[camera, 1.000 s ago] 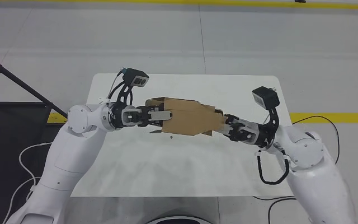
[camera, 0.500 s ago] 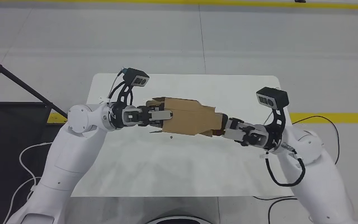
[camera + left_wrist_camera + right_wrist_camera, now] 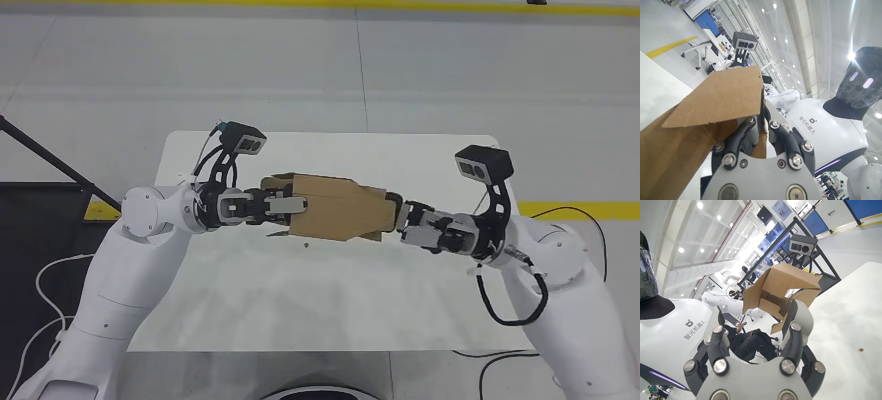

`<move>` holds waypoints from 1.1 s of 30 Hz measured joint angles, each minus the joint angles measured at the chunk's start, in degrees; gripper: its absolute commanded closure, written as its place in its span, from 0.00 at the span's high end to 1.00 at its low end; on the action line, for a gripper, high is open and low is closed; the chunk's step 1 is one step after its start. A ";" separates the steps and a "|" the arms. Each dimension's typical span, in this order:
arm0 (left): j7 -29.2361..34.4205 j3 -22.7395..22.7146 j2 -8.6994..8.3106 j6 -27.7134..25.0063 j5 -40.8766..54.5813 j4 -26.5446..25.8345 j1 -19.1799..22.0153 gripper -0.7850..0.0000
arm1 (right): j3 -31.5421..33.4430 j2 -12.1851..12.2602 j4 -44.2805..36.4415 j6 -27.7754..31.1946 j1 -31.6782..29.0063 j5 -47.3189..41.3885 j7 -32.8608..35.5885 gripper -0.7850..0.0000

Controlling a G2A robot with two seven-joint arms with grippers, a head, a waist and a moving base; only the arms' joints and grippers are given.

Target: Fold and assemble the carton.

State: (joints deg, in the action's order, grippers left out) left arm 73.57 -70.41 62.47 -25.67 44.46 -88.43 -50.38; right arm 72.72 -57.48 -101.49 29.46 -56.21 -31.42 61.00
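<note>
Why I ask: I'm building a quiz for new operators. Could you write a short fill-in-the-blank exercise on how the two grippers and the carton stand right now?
1. The left gripper is ____ on a wall of the brown carton.
2. The right gripper, at the carton's other end, is ____, its fingers spread wide.
3. The table under the carton is ____ in colour.

Missing words: shut; open; white.
</note>
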 measured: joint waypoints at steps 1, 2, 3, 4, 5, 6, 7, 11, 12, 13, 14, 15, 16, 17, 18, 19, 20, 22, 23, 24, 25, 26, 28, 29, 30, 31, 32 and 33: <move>0.03 -0.01 0.02 -0.01 0.00 0.03 0.00 0.00 | 0.05 0.00 -0.20 -0.29 -0.07 0.35 -0.25 0.59; 0.04 -0.03 0.03 -0.04 0.01 0.04 0.00 0.00 | 0.09 0.00 -0.31 -0.50 -0.12 0.57 -0.39 0.49; 0.05 -0.05 0.04 -0.11 0.04 0.05 -0.01 0.00 | 0.12 0.00 -0.39 -0.73 -0.16 0.80 -0.50 0.48; 0.07 -0.07 0.06 -0.17 0.09 0.06 -0.02 0.00 | 0.14 0.00 -0.47 -0.97 -0.18 1.02 -0.65 0.47; 0.12 -0.07 0.08 -0.19 0.15 0.07 -0.03 0.00 | 0.15 -0.01 -0.48 -1.08 -0.19 1.08 -0.75 0.46; 0.17 -0.07 0.09 -0.19 0.19 0.10 -0.03 0.00 | 0.14 -0.03 -0.46 -1.14 -0.20 1.10 -0.81 0.45; 0.23 -0.09 0.10 -0.19 0.21 0.13 -0.03 0.00 | 0.10 -0.05 -0.40 -1.17 -0.20 1.13 -0.83 0.44; 0.35 -0.17 0.14 -0.18 0.22 0.19 -0.03 0.00 | -0.10 -0.12 -0.13 -1.29 -0.10 1.26 -0.84 0.43; 0.37 -0.20 0.15 -0.17 0.23 0.20 -0.03 0.00 | -0.13 -0.13 -0.07 -1.30 -0.05 1.29 -0.84 0.43; 0.40 -0.22 0.16 -0.16 0.23 0.20 -0.04 0.00 | -0.18 -0.15 0.03 -1.32 0.01 1.37 -0.85 0.43; 0.41 -0.24 0.17 -0.15 0.23 0.20 -0.05 0.00 | -0.22 -0.17 0.14 -1.38 0.06 1.47 -0.90 0.43; 0.42 -0.25 0.18 -0.14 0.23 0.20 -0.05 0.00 | -0.27 -0.19 0.24 -1.49 0.11 1.62 -0.99 0.43; 0.45 -0.28 0.20 -0.16 0.22 0.18 -0.05 0.00 | -0.36 -0.21 0.38 -1.67 0.19 1.88 -1.13 0.43; 0.48 -0.29 0.21 -0.20 0.21 0.17 -0.05 0.00 | -0.42 -0.23 0.52 -1.83 0.25 2.15 -1.27 0.43; 0.50 -0.29 0.22 -0.22 0.21 0.17 -0.05 0.00 | -0.45 -0.25 0.67 -1.97 0.31 2.46 -1.48 0.43; 0.56 -0.30 0.24 -0.22 0.26 0.16 -0.06 0.00 | -0.46 -0.27 0.87 -2.10 0.34 2.91 -1.86 0.44; 0.59 -0.32 0.25 -0.26 0.33 0.14 -0.06 0.00 | -0.44 -0.29 1.00 -2.13 0.33 3.22 -2.18 0.44; 0.66 -0.41 0.27 -0.35 0.43 0.10 -0.11 0.00 | -0.26 -0.30 1.21 -2.12 0.16 4.02 -2.90 0.44; 0.70 -0.45 0.27 -0.39 0.44 0.07 -0.13 0.00 | -0.15 -0.29 1.22 -2.12 0.03 4.41 -3.21 0.44; 0.77 -0.49 0.27 -0.41 0.48 0.03 -0.16 0.00 | -0.05 -0.28 1.17 -2.13 -0.12 4.74 -3.46 0.43; 0.91 -0.52 0.29 -0.44 0.61 -0.02 -0.20 0.00 | 0.12 -0.26 1.10 -2.24 -0.32 5.26 -3.81 0.43; 1.01 -0.53 0.29 -0.45 0.70 -0.03 -0.21 0.00 | 0.26 -0.25 1.00 -2.36 -0.47 5.72 -4.13 0.44; 1.23 -0.53 0.32 -0.43 0.93 -0.02 -0.22 0.00 | 0.60 -0.21 0.66 -2.52 -0.83 6.78 -4.85 0.44; 1.32 -0.53 0.34 -0.40 1.04 -0.02 -0.22 0.00 | 0.75 -0.19 0.50 -2.56 -1.00 7.25 -5.20 0.44; 1.40 -0.53 0.35 -0.37 1.12 -0.01 -0.21 0.00 | 0.86 -0.18 0.30 -2.63 -1.19 7.59 -5.47 0.44; 1.49 -0.54 0.36 -0.33 1.21 -0.01 -0.20 0.00 | 0.97 -0.17 0.07 -2.79 -1.40 7.91 -5.70 0.44; 1.55 -0.56 0.37 -0.29 1.28 -0.02 -0.20 0.00 | 1.05 -0.15 -0.06 -2.97 -1.53 8.17 -5.80 0.44; 1.61 -0.59 0.38 -0.26 1.32 -0.03 -0.20 0.00 | 1.10 -0.13 -0.18 -3.18 -1.63 8.44 -5.84 0.44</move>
State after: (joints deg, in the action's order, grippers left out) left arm 75.18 -70.99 62.85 -25.93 45.79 -88.46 -50.58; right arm 73.82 -57.62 -101.67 26.28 -57.84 -22.97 55.16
